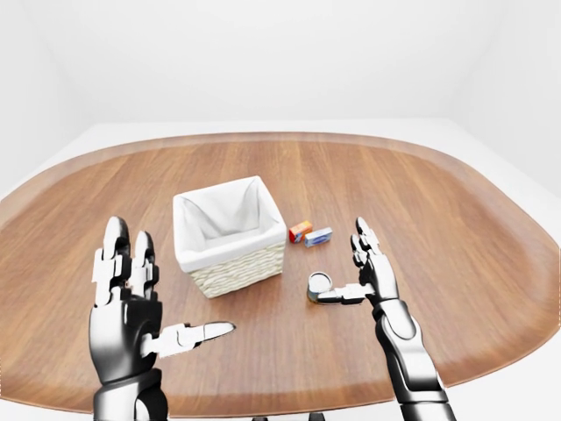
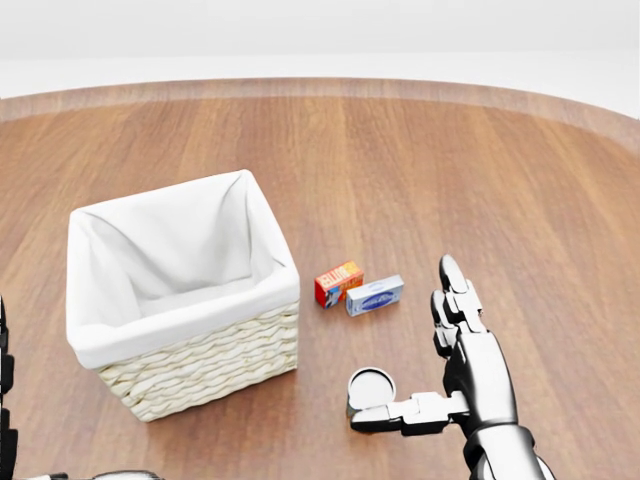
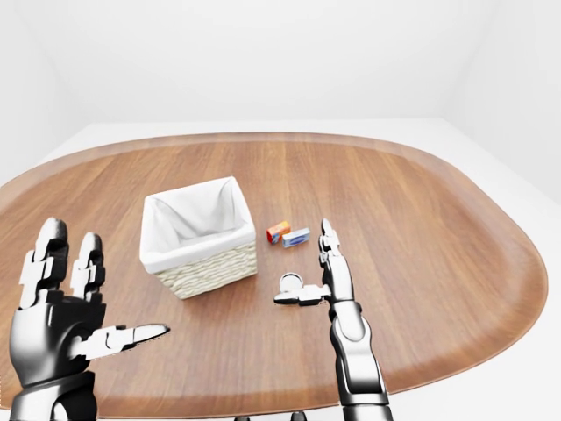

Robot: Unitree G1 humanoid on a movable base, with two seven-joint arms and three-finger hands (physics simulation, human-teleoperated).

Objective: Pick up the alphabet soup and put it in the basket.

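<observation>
The alphabet soup can (image 2: 371, 386) stands upright on the wooden table (image 2: 450, 170), low in the head view, its pale lid showing. My right hand (image 2: 405, 345) is open just to its right. The thumb (image 2: 392, 416) crosses the can's lower side while the fingers (image 2: 455, 300) point up the picture; whether the thumb touches the can is unclear. The woven basket (image 2: 190, 375) with a white liner sits to the can's left and looks empty. My left hand (image 1: 171, 279) is open at the left-eye view's lower left, apart from everything.
A small orange-red box (image 2: 338, 283) and a blue-and-white box (image 2: 374, 295) lie side by side just above the can, right of the basket. The oval table's rim (image 1: 491, 351) curves round at the lower right of the left-eye view. White floor and walls surround it.
</observation>
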